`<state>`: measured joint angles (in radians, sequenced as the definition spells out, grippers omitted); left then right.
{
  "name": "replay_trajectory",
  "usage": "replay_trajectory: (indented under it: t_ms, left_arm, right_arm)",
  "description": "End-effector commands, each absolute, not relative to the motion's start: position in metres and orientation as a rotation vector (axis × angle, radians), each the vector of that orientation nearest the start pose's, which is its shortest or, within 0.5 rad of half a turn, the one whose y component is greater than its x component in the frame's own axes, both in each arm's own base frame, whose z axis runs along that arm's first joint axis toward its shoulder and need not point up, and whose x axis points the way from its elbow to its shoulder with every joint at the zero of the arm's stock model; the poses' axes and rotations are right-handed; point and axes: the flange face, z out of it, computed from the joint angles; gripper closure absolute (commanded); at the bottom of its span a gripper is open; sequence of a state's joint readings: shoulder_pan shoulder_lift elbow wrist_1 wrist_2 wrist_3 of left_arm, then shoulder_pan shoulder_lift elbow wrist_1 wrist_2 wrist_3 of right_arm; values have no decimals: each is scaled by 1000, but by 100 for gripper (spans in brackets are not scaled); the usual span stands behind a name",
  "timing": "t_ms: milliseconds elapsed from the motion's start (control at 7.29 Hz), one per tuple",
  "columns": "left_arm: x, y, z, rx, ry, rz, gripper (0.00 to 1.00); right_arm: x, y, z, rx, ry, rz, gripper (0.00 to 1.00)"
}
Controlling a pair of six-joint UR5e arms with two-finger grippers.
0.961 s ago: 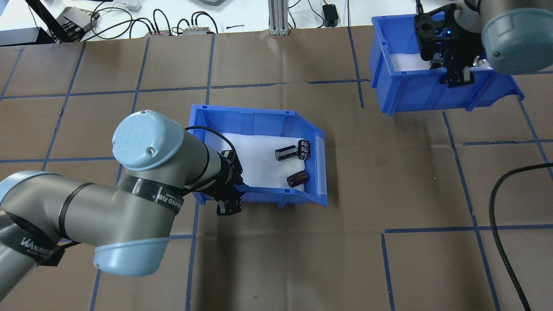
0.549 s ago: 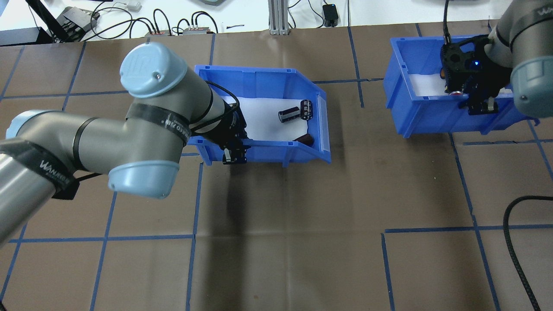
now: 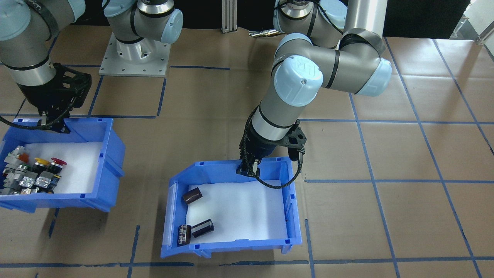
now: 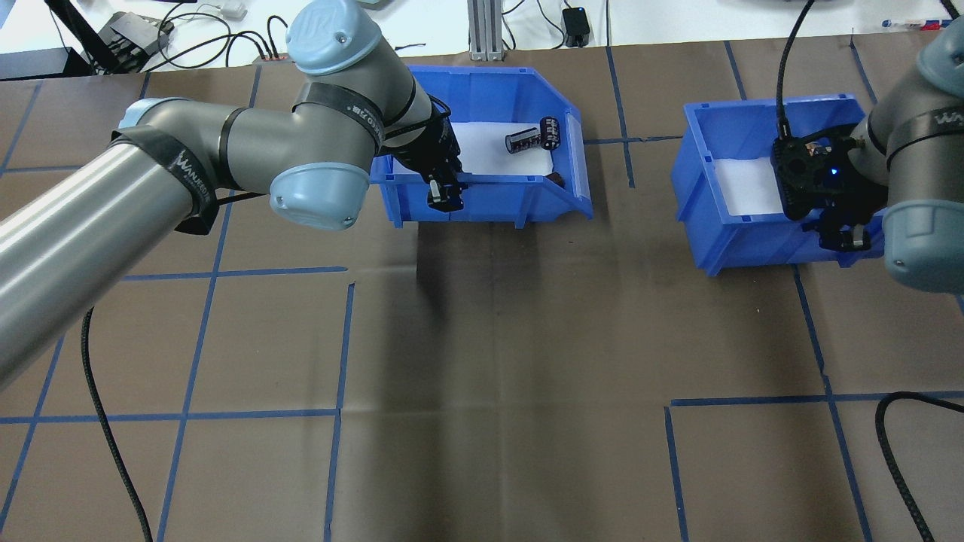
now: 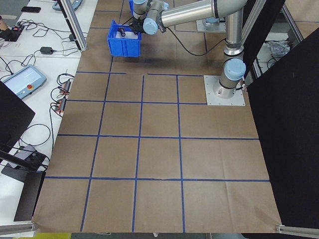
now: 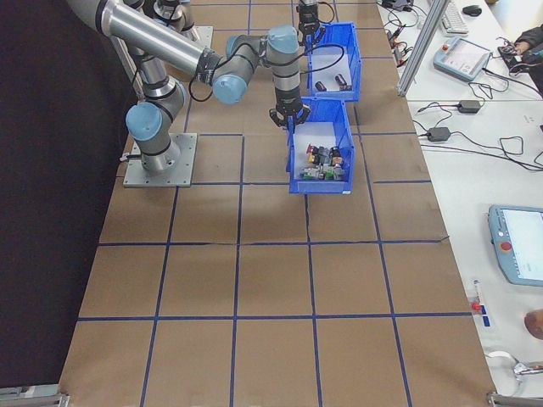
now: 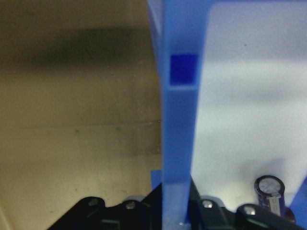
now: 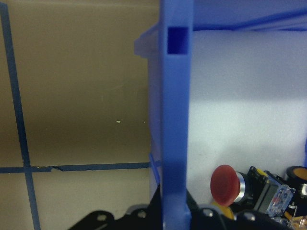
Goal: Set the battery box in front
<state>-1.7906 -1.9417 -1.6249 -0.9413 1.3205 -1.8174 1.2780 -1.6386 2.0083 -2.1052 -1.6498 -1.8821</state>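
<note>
The battery box (image 4: 489, 202) is a blue bin with a white liner, standing near the table's far edge. Three dark cylinders (image 3: 192, 195) lie in it towards its sloped side. My left gripper (image 4: 444, 192) is shut on the box's wall nearest the robot; the left wrist view shows that wall (image 7: 177, 143) running between the jaws. A second blue bin (image 4: 742, 237) holding push-button switches (image 3: 36, 172) is at the right. My right gripper (image 4: 843, 237) is shut on this bin's near wall (image 8: 175, 120). I cannot tell whether either bin touches the table.
Brown paper with a blue tape grid covers the table (image 4: 527, 391). Cables and small devices (image 4: 301, 45) and an aluminium post (image 4: 486, 30) line the far edge. Black cables (image 4: 896, 452) trail over the paper at both sides. The arm bases (image 3: 133, 54) stand at the robot's edge.
My left arm has carried the battery box away from the robot, towards the far edge and slightly right. My right arm has brought the switch bin nearer the robot and a little right.
</note>
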Motion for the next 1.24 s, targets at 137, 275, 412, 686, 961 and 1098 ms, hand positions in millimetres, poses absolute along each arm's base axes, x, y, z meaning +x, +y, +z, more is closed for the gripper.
replay_trajectory:
  t_ms: [137,275,412,686,961,1098]
  left_arm:
    - [-293,-609,299,-2482,2455,142,59]
    - [-294,-613,304,-2473,2452,121,31]
    - [-291,-621,312,-2477,2416,73,30]
    - [-292,-625,330,-2483,2378,93,28]
    - [-283,-618,373,-2258,2535,84,24]
    - [-259,-617,400,-2039,2627,32,13]
  right_arm:
    - [0,-434,357,-2363,2333,7,100]
    - [7,-415,353,-2354,2341,6,100]
    - [18,-389,352,-2336,2365,-20,100]
    - [36,-349,327,-2295,2367,-13,100]
    - [75,-339,327,-2299,2356,-47,100]
    - [108,-330,326,-2299,2349,-62,100]
